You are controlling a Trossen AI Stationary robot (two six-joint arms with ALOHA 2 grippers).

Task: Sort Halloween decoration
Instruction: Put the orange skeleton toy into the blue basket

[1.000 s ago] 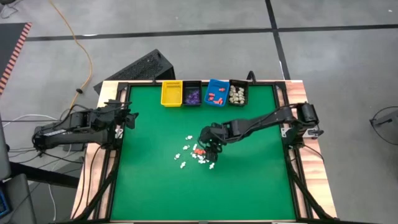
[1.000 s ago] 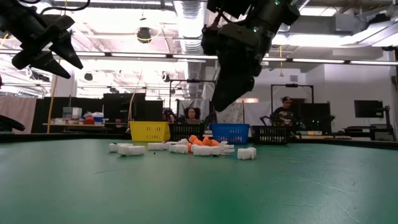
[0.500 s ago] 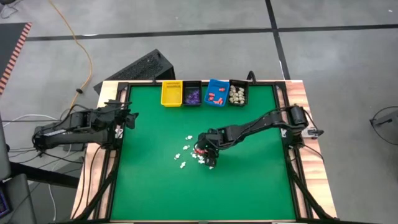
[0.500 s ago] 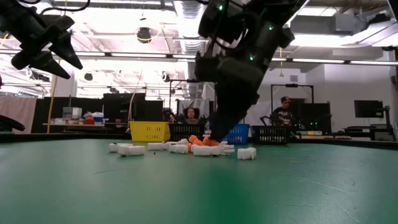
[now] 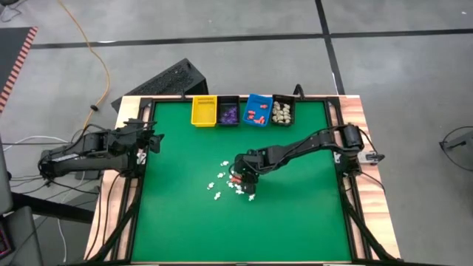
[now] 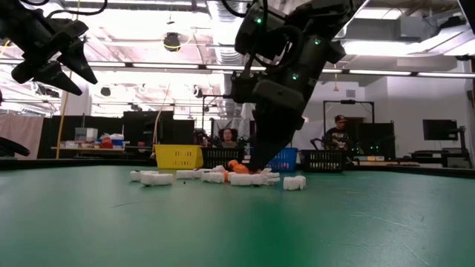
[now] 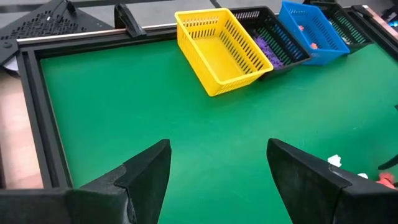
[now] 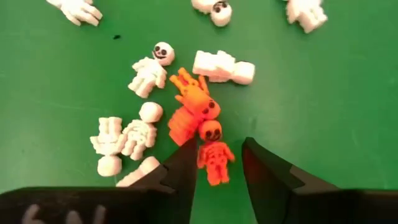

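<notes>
I see the right gripper low on the worktop, fingers straddling an orange skeleton, not yet clamped; left gripper waits partly open.

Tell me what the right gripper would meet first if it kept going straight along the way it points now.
Most likely the orange skeleton figurine: the right gripper is low over the pile, its open fingers either side of that piece. Just past it lies a second orange skeleton, then the green table mat.
</notes>
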